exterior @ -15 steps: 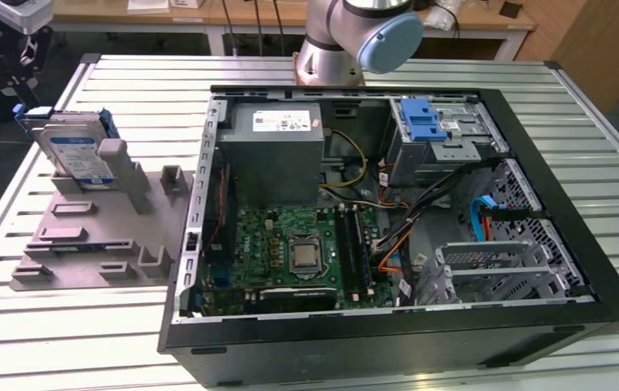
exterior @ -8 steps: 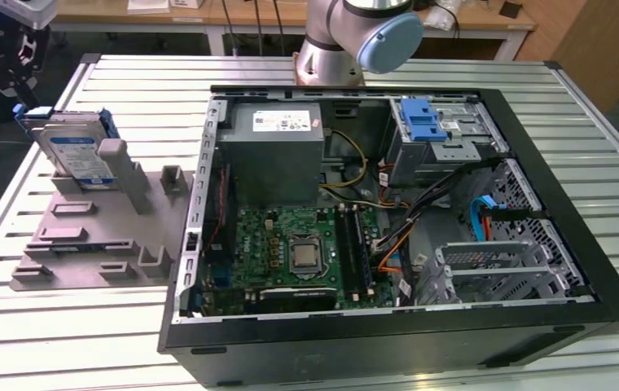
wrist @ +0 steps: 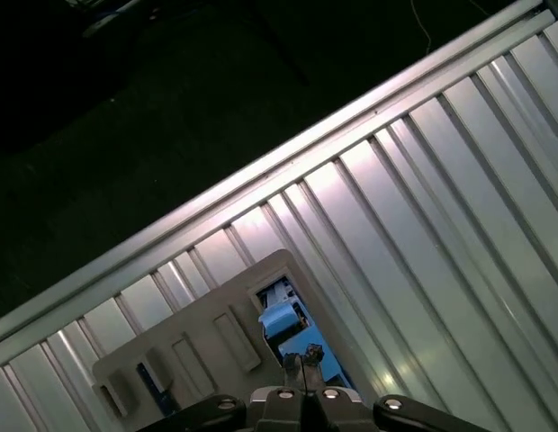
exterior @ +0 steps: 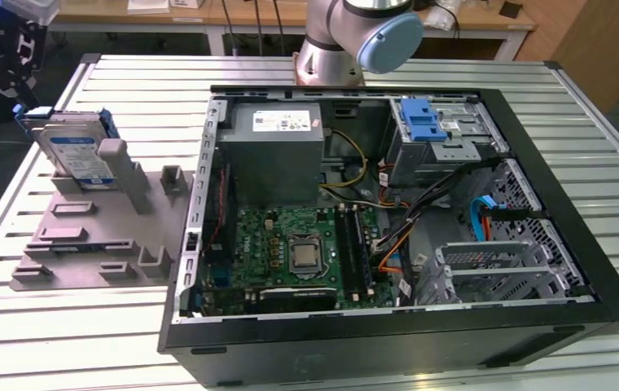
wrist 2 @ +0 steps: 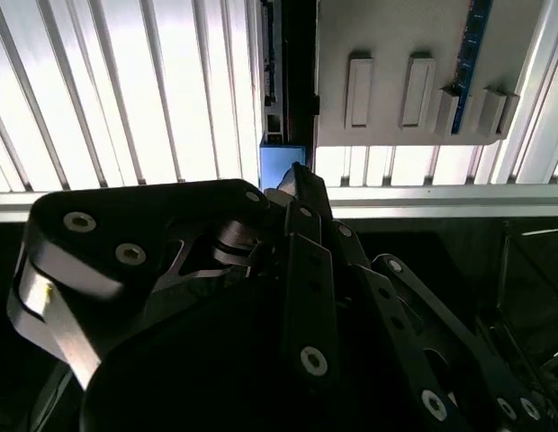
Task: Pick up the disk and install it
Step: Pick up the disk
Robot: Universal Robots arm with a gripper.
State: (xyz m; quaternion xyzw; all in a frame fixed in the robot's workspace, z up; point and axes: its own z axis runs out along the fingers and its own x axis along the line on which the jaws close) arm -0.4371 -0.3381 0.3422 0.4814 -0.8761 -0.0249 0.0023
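Disk [exterior: 76, 155] stands on edge in grey holder [exterior: 81, 236], at exterior view's left, outside PC case [exterior: 397, 342]. White-and-blue label faces cam, blue carrier round it.

Gripper [wrist: 302, 360] in both wrist views: fingertips pressed together, jaws closed w/ nothing between. Tips [wrist 2: 292, 180] hang over disk's top edge, lined up w/ blue carrier end [wrist: 281, 319], [wrist 2: 281, 164]. Can't tell if touching. Holder [wrist: 198, 342] lies beneath, its raised blocks [wrist 2: 387, 54] beside disk, on slatted metal table [wrist: 423, 225].

Exterior view, near to far:
- Table [exterior: 71, 334] slats, then case's black front wall; case lies on its side, open.
- Motherboard [exterior: 287, 252] w/ CPU socket in middle.
- Empty metal drive cage [exterior: 494, 261] toward exterior view's right.
- Cable bundle [exterior: 440, 204], black, orange and blue, running between board and cages.
- PSU [exterior: 277, 155], grey box.
- Second cage w/ blue latch [exterior: 423, 122] on top.
- Arm base [exterior: 342, 41] just behind case, blue cap on joint.
- Wooden benches [exterior: 169, 16] at back.
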